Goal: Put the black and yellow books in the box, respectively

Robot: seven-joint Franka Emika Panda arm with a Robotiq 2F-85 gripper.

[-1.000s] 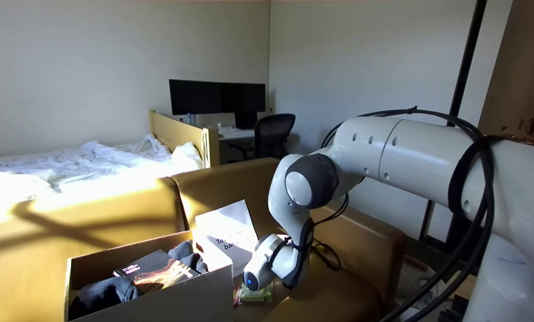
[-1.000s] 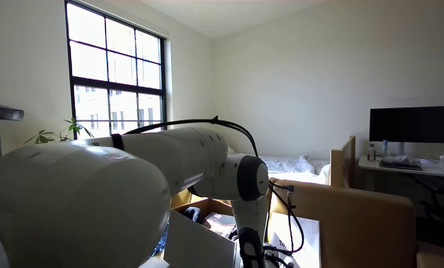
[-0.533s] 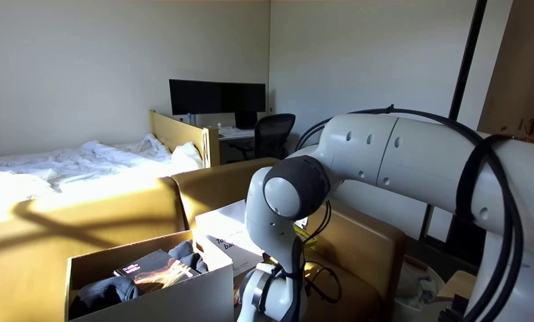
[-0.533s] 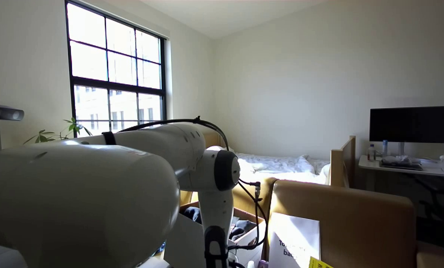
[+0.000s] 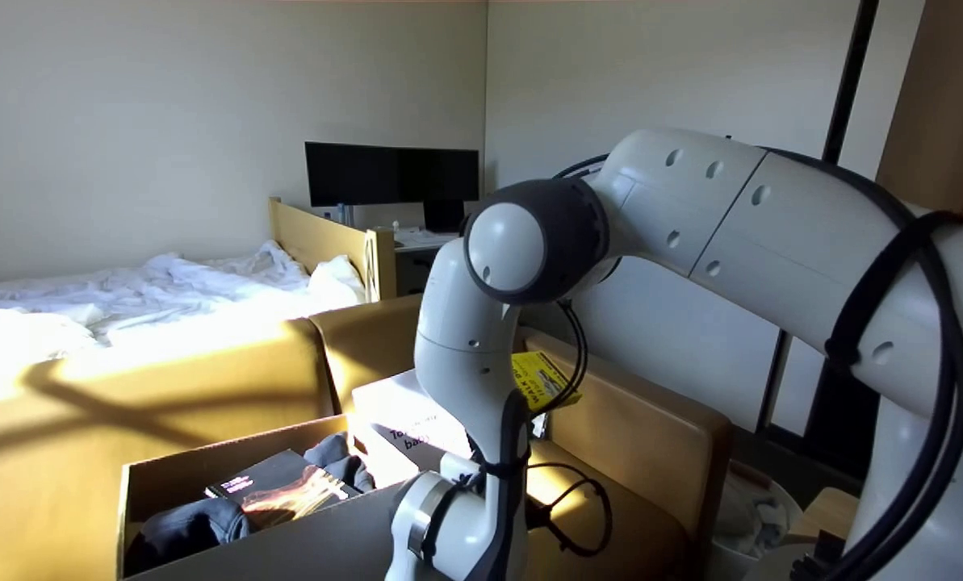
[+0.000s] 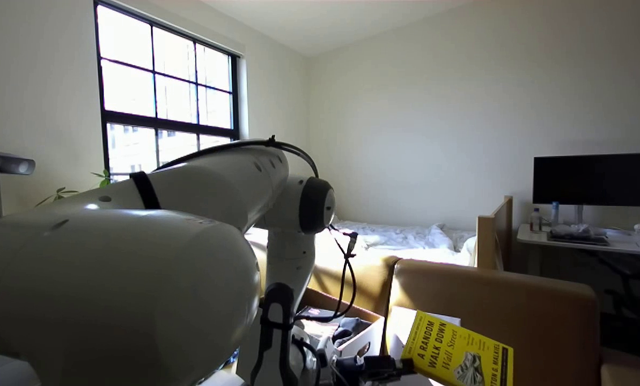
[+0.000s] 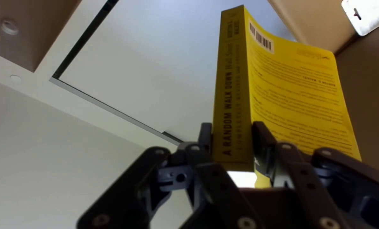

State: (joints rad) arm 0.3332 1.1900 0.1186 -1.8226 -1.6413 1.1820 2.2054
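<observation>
Currently, the fingers (image 7: 263,140) are standing partly apart and are clamping the yellow book (image 6: 462,348) across its spine, near the end where the title is beginning; in the wrist view one is bearing on each cover. The book is hanging tilted outside the box (image 5: 320,547), off the end at which a white lettered panel (image 5: 392,407) is standing; in an exterior view its front cover is showing, the title reading "A Random Walk Down Wall Street". Whether the book is touching the panel cannot be determined. The black book (image 5: 287,488) is lying inside the box, cover upward and bearing an orange pattern, with dark cloth-like items (image 5: 186,528) flanking it. The robot arm (image 5: 715,230) is passing in front of the box and is concealing one of its corners. What is supporting the box cannot be told, its base being out of sight. A tan sofa (image 5: 634,444) is extending behind the box and past its panel end. A bed (image 5: 332,242) with white bedding (image 5: 190,290) is standing farther beyond the box.
</observation>
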